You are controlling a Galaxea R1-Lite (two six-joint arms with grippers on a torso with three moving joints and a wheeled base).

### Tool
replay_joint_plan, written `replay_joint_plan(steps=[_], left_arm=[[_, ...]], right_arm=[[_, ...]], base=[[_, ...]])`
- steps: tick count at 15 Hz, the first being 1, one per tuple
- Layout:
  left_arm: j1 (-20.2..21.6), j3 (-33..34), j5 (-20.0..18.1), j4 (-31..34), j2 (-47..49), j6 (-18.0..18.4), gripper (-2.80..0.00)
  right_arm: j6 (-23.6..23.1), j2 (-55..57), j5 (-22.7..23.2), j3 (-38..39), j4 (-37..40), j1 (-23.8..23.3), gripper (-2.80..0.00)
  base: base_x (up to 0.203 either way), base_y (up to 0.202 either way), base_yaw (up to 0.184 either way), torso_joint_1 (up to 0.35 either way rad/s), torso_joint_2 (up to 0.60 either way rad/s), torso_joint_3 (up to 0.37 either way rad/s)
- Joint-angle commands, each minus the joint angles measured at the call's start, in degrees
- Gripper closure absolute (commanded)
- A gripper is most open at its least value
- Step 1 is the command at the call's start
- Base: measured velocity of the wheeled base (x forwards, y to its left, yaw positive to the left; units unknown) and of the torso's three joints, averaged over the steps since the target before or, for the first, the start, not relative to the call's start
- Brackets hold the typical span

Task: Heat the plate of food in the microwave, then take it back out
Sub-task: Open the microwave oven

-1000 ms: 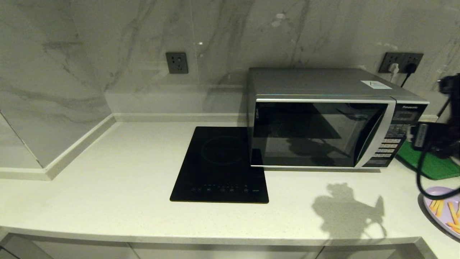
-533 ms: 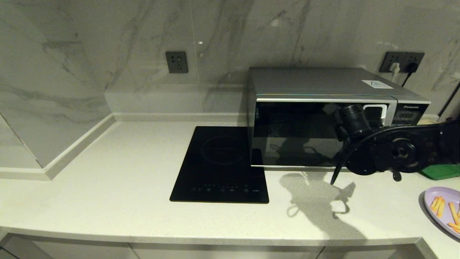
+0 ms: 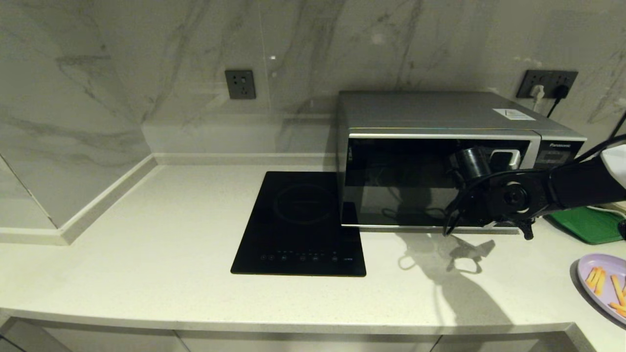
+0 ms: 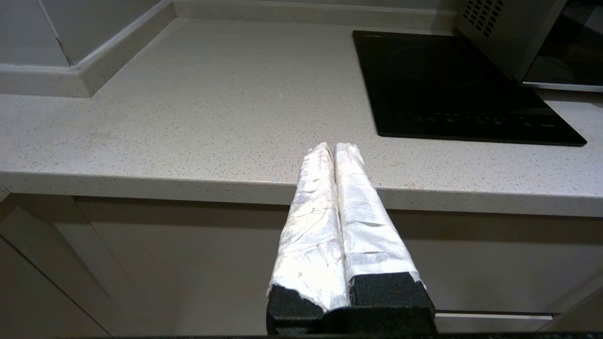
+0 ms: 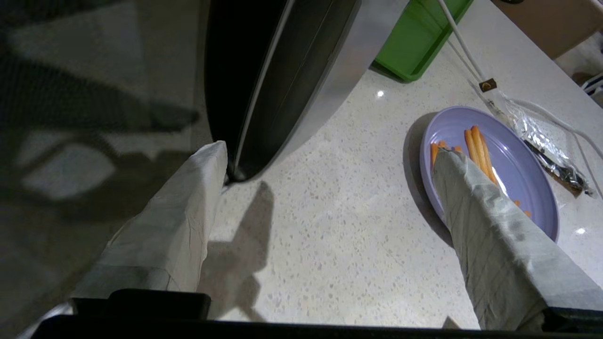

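Observation:
The silver-grey microwave stands at the back right of the counter with its dark glass door closed. My right arm's wrist reaches in from the right, low in front of the door's right end. The right gripper is open wide over bare counter with nothing between its fingers. One fingertip is close to the door's lower corner. The lilac plate with orange fries lies on the counter at the far right. My left gripper is shut and empty, parked just above the level of the counter's front edge.
A black glass cooktop lies left of the microwave. A green tray sits right of it. A white cable and a foil-wrapped item lie beyond the plate. Wall sockets are behind the microwave.
My right arm swung in from the far right edge to the front of the microwave door, then shifted slightly left and closer to it. The door stays closed and the plate has not moved.

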Motion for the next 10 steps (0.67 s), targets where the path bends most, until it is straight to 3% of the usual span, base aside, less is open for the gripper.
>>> replay_joint_plan(steps=[1,10], left_arm=[[0.0,0.0,0.0,0.0,0.0,0.0,0.0],[0.0,0.0,0.0,0.0,0.0,0.0,0.0]], right_arm=[[0.2,0.4,-0.3,-0.9,-0.1,-0.9,-2.8],[0.2,0.1,-0.6,-2.7,-0.1,-4.1,-2.8]], base=[[0.0,0.0,0.0,0.0,0.0,0.0],[0.0,0.0,0.0,0.0,0.0,0.0]])
